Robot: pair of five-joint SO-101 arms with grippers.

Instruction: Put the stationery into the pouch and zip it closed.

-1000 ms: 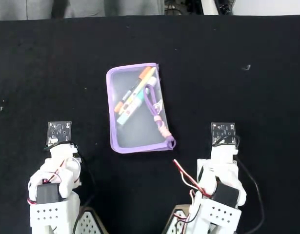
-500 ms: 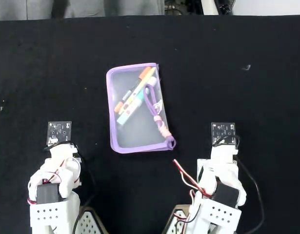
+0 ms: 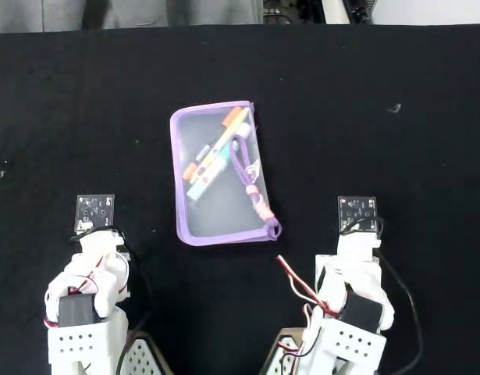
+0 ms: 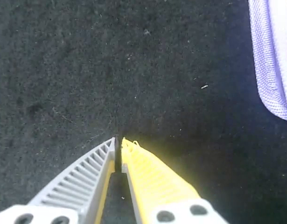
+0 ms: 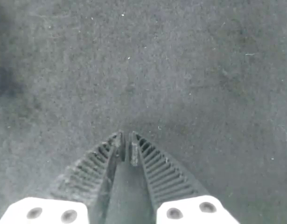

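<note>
High view showed the purple pouch [image 3: 220, 176] flat on the black table [image 3: 396, 156], stationery [image 3: 212, 152] inside it, ahead of both arms folded back at the near edge. Left wrist view caught the pouch's edge beyond the left gripper [image 4: 119, 142]. The right gripper [image 5: 125, 140] hung over black cloth, and both grippers' fingers were pressed together, holding nothing.

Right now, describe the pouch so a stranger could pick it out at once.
On the black table, look to the middle, beyond the two white arms. The pouch lies flat there, a clear rectangle with coloured pens showing through. Its purple rim sets it apart from them.
</note>
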